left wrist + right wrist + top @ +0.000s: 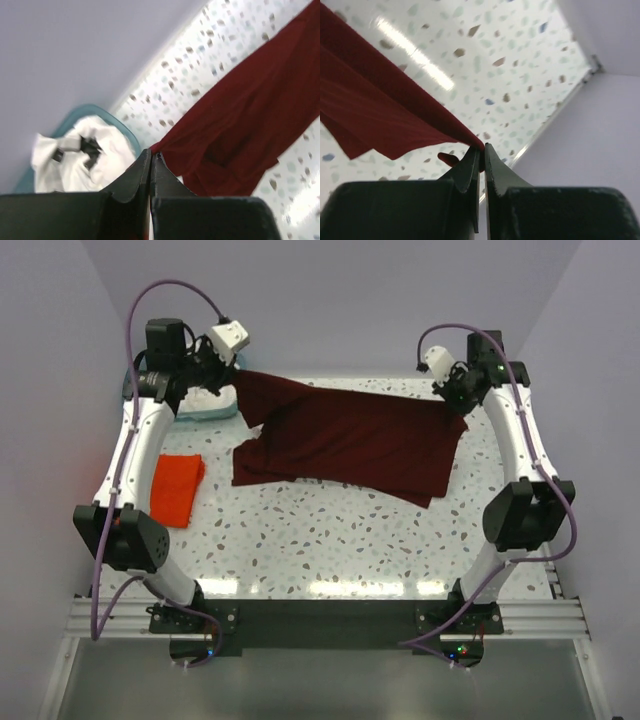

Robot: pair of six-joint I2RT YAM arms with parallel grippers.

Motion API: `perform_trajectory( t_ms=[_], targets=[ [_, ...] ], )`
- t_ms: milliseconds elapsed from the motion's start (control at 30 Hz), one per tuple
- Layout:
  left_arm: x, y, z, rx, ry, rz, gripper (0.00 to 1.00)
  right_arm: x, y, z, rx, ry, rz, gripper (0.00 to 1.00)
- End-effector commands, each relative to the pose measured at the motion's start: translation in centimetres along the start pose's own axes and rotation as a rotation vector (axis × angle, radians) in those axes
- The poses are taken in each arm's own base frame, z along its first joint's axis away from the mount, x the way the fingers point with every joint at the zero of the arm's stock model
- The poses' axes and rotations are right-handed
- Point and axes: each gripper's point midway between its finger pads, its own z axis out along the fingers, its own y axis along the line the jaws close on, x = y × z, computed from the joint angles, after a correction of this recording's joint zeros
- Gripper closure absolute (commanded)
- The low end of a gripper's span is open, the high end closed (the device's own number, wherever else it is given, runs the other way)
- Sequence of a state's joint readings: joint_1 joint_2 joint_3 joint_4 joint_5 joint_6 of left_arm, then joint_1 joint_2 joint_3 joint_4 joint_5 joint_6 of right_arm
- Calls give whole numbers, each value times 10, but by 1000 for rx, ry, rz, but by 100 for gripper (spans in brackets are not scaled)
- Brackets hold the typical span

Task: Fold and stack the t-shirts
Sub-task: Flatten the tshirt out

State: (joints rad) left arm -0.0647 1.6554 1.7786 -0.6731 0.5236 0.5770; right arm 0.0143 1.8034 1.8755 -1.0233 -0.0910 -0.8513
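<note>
Left gripper [151,156], right gripper [482,150] — tight on limp, creased maroon t-shirt [350,438].

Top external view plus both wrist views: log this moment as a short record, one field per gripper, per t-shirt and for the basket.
left gripper: shut on maroon t-shirt
right gripper: shut on maroon t-shirt
maroon t-shirt: unfolded, stretched between both grippers, lower part draped on the table
orange-red t-shirt: folded, on the table's left side, apart from the maroon one
white t-shirt: crumpled inside the teal basket
teal basket: far left corner
stack: not yet started
</note>
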Motion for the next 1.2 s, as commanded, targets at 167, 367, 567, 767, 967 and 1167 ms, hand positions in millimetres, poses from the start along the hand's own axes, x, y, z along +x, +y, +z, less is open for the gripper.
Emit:
perform_trajectory(
  t_ms=[167,367,567,767,967,1167],
  targets=[
    [-118,85,-51,-424,-370,23,100,-75,-108,-118,544,-343,91,100],
    [-160,105,-87,-552,-480,65,100,-93,-135,-168,709,-434,91,100],
    [-157,100,-101,-576,-471,77,100,-86,-123,-166,674,-414,68,100],
    [-168,84,-137,-609,-510,118,100,-79,-118,-188,718,-424,63,100],
    [-164,87,-167,-724,-499,121,100,-84,-130,-232,854,-499,107,100],
    [-115,98,-176,-755,-500,-162,100,-136,-93,-308,730,-823,123,100]
  ],
)
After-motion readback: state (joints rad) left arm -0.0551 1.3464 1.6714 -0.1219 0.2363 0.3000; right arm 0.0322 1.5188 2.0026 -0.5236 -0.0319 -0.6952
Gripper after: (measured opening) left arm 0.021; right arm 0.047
